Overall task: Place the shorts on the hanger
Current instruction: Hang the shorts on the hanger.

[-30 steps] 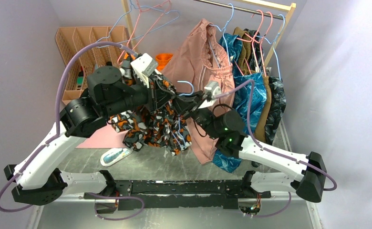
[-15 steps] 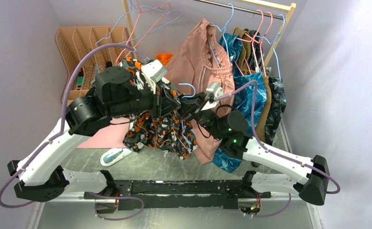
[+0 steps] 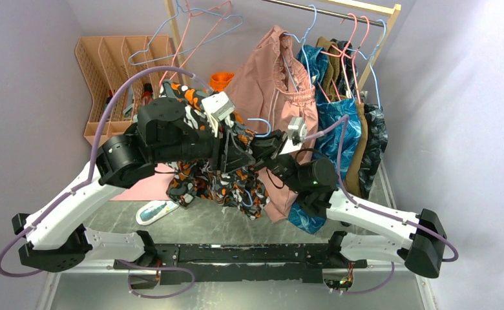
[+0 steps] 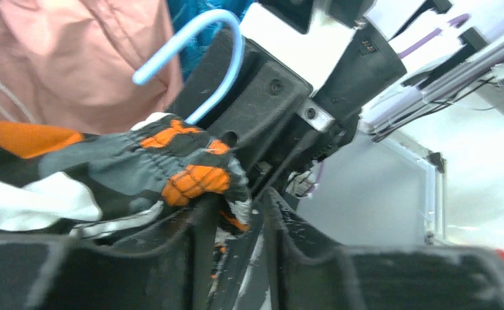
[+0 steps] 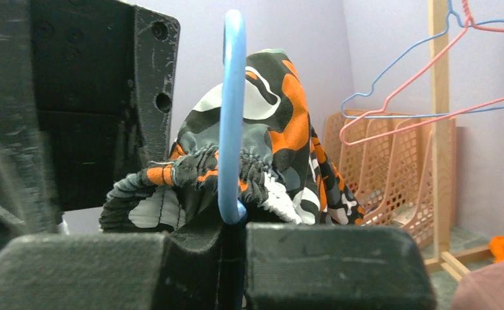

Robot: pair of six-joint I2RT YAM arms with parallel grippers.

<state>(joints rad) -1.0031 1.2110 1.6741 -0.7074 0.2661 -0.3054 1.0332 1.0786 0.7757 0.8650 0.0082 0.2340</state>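
the shorts hang bunched in the air between both arms. the left gripper is opening around their waistband. the right gripper is clenched on the blue hanger just below its hook, where the waistband gathers.

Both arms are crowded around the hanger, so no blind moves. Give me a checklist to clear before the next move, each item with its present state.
1. Hold of the right pincer on the light-blue hanger: ok, clamped on the neck below the hook.
2. Hold of the left pincer on the camouflage shorts: opening, waistband fabric sits loose between its fingers.
3. Hook free of fabric: ok, it rises bare above the gathered waistband.
4. Shorts seated on the hanger's frame: cannot tell, the frame is mostly hidden under fabric.
5. Hook clear of the dusty-pink garment behind it: cannot tell.
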